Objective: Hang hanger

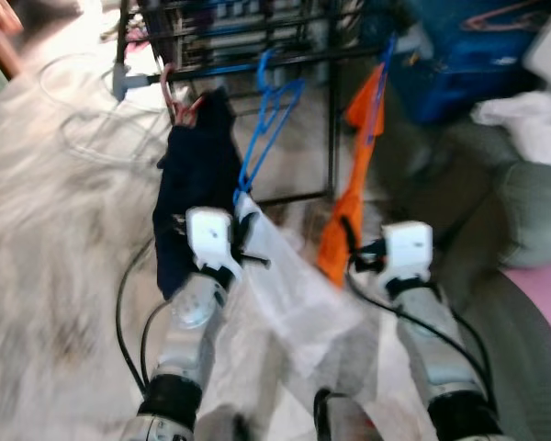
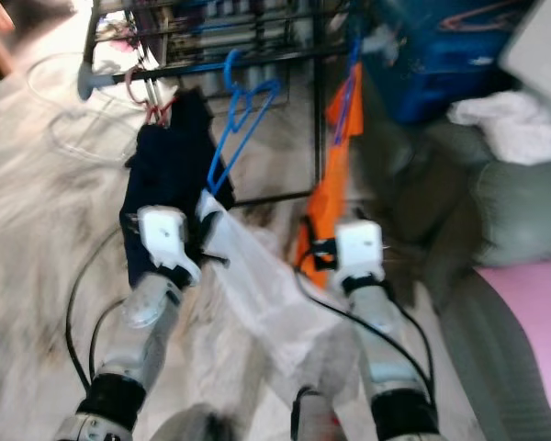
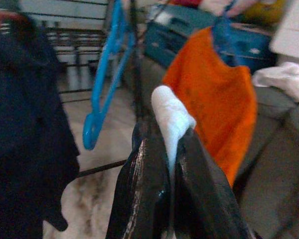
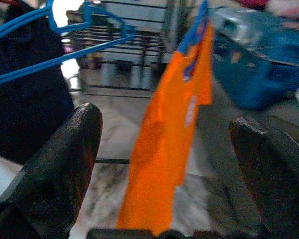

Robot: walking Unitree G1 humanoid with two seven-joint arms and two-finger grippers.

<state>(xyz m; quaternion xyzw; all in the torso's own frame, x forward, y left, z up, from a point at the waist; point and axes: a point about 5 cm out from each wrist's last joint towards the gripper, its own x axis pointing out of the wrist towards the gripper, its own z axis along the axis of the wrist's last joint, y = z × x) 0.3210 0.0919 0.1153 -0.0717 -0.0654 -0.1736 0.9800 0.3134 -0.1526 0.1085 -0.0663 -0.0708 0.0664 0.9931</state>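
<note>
The blue hanger [image 1: 266, 129] hangs on the black rack [image 1: 257, 55], between a navy garment [image 1: 197, 193] and an orange one [image 1: 354, 197]. Below the rack, the left gripper [image 3: 169, 149] pinches white cloth [image 1: 294, 294], seen close by the wrist camera. The right gripper [image 4: 164, 144] gapes empty before the orange garment.

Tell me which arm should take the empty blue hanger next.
Right. The right gripper has its jaws open and free, with the blue hanger hanging on the rack ahead. The left gripper is shut on the white cloth.
</note>
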